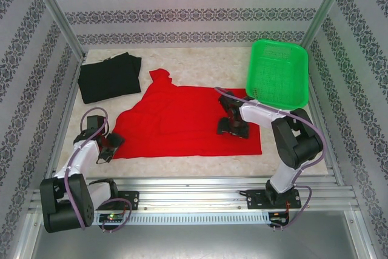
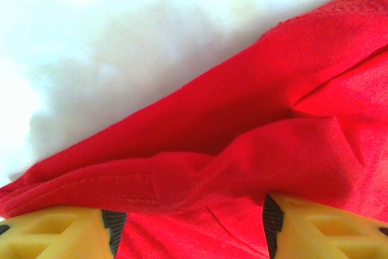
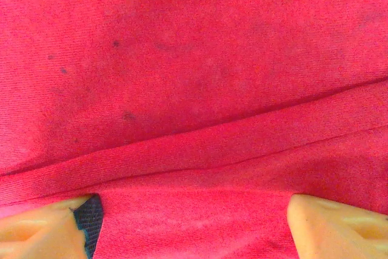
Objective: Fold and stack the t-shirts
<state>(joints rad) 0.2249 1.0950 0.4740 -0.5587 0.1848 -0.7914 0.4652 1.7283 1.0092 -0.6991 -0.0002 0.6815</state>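
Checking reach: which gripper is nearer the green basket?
Right. The right gripper is on the red shirt, near the green basket; the left gripper is at the shirt's far left edge.

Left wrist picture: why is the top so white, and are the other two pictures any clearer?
Left wrist view: the table is overexposed to blank white, with a soft grey shadow beside the red shirt; right wrist view: evenly lit, close enough to show the cloth's weave; top external view: sharp and evenly lit, though the side posts lean outward, likely a wide-angle effect.
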